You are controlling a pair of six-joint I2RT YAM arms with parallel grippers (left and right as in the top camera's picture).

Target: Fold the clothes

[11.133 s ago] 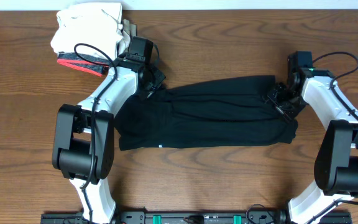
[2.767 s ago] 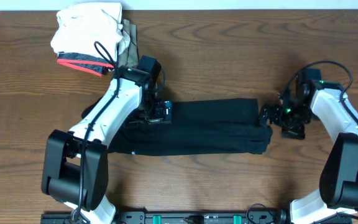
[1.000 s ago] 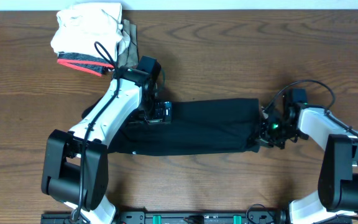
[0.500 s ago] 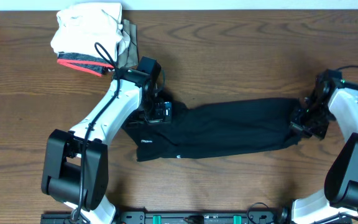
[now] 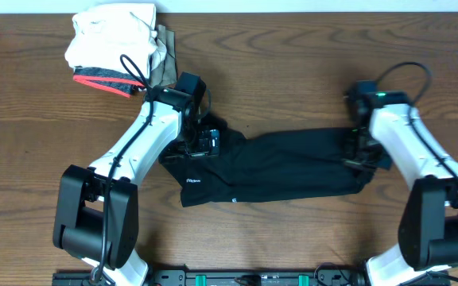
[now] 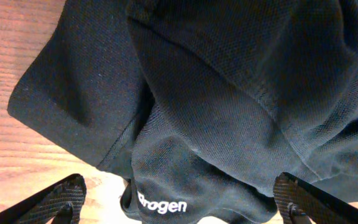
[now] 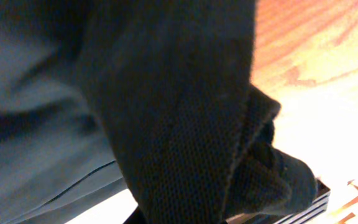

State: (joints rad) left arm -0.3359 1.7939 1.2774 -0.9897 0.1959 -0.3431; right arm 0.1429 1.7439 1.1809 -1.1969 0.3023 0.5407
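Observation:
The clothes (image 5: 293, 168), a black shirt, lie as a long crumpled strip across the middle of the table. My left gripper (image 5: 203, 143) hovers open over its left end. In the left wrist view the fingertips (image 6: 64, 198) stand wide apart on either side of the shirt (image 6: 229, 93), and a small white logo (image 6: 163, 205) shows near its lower edge. My right gripper (image 5: 359, 155) is shut on the shirt's right end. Bunched black cloth (image 7: 166, 124) fills the right wrist view and hides the fingers.
A pile of folded garments (image 5: 114, 44), white over a red-edged grey one and an olive one, sits at the back left, close behind my left arm. Bare wooden table (image 5: 293, 63) lies behind and in front of the shirt.
My right gripper dragged the shirt's right end out to the right, then came partway back to the left. The shirt slid right and its logo came into view. The left arm moved, and its gripper opened.

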